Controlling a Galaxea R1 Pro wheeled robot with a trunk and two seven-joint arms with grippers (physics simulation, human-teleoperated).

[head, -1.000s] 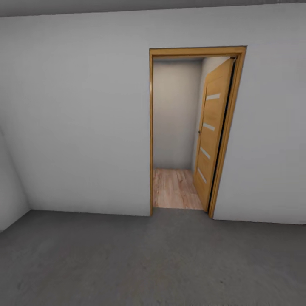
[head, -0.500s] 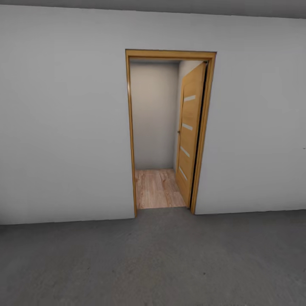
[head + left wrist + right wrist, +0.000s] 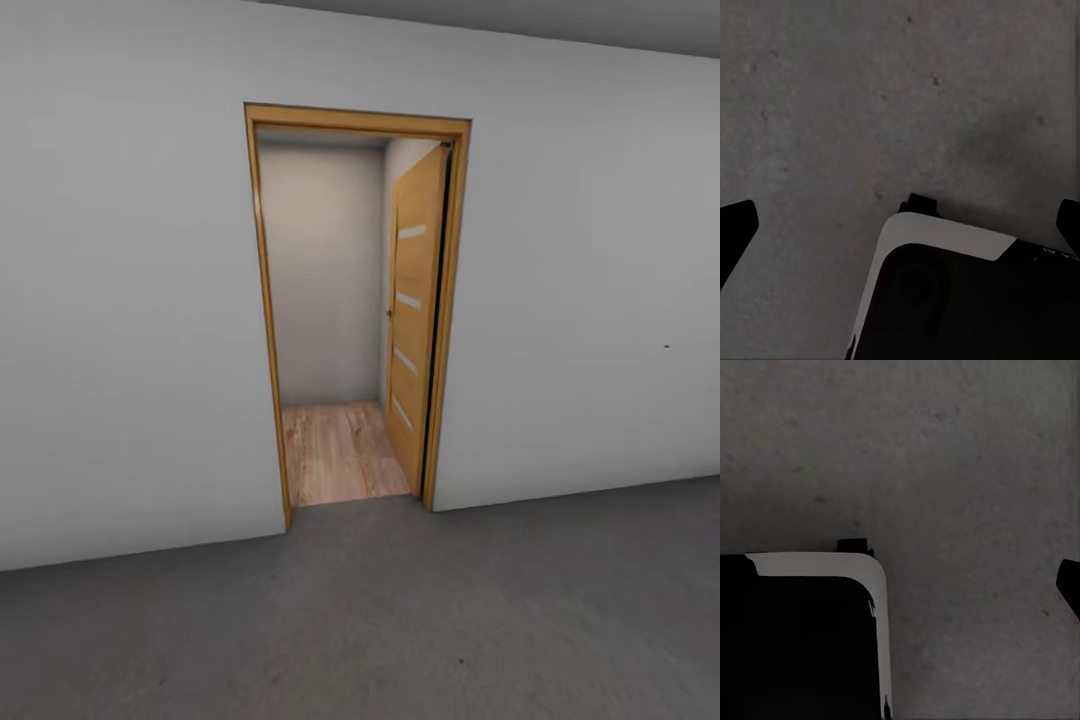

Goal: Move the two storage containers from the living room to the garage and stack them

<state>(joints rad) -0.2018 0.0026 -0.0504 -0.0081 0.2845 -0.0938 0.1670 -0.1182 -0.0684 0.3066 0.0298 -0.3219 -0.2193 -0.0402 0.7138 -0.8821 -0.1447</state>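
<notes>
While the head camera faces a pale grey garage wall (image 3: 130, 330), I see an open wooden door (image 3: 412, 310) swung into a passage with light plank flooring (image 3: 340, 452). Both wrist cameras look down on the dark concrete floor (image 3: 870, 97). Left gripper (image 3: 900, 225): 2 fingertips wide apart, holding nothing. Right gripper: 1 fingertip (image 3: 1069, 585) visible, spacing indeterminable. Containers unseen.

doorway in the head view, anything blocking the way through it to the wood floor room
Nothing visible blocks it. The wooden door is swung open against the right side of the frame, and the concrete floor up to the threshold and the plank floor beyond show no obstacle.
</notes>
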